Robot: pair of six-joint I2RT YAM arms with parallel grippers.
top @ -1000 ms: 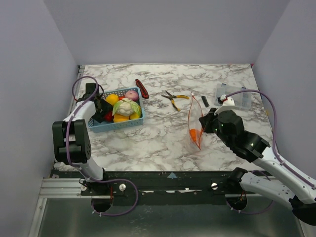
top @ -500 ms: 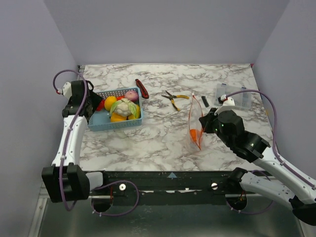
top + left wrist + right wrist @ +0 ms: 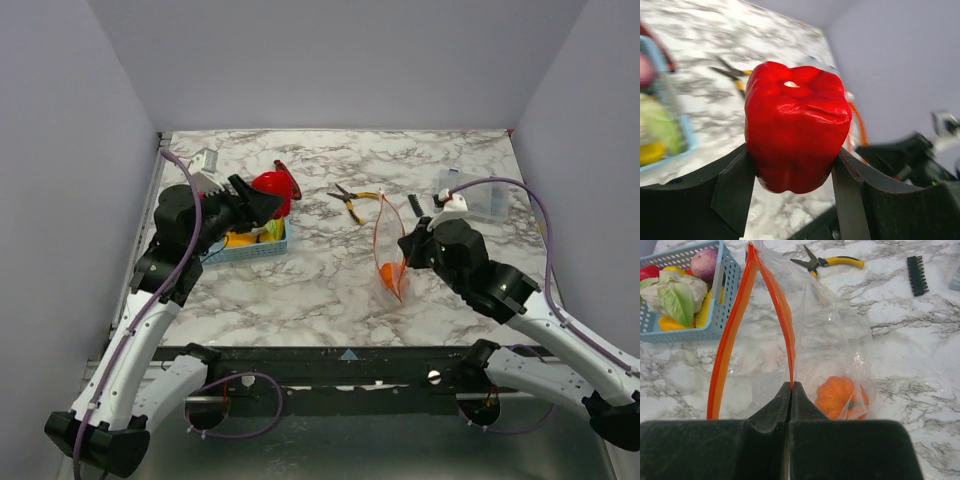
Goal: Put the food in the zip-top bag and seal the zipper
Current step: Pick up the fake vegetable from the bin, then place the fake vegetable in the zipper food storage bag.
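My left gripper (image 3: 262, 205) is shut on a glossy red toy pepper (image 3: 271, 192) and holds it in the air over the blue basket (image 3: 240, 251); the pepper fills the left wrist view (image 3: 795, 127) between my fingers (image 3: 735, 190). My right gripper (image 3: 408, 247) is shut on the near orange-red zipper strip (image 3: 783, 315) of the clear zip-top bag (image 3: 391, 250), holding its mouth open and upright. An orange toy fruit (image 3: 842, 397) lies inside the bag. More food sits in the basket: a white cauliflower (image 3: 675, 292), a purple-pink piece (image 3: 706, 263) and yellow pieces (image 3: 670, 322).
Yellow-handled pliers (image 3: 355, 199) lie behind the bag, with a black bit holder (image 3: 414, 205) to their right. A rigid clear compartment box (image 3: 478, 197) stands at the back right. A dark red-handled knife (image 3: 288, 172) lies behind the basket. Grey walls enclose the table.
My left arm has lifted out of the basket with the red pepper and swung right toward the bag. The right gripper stayed nearly in place, still holding the bag.
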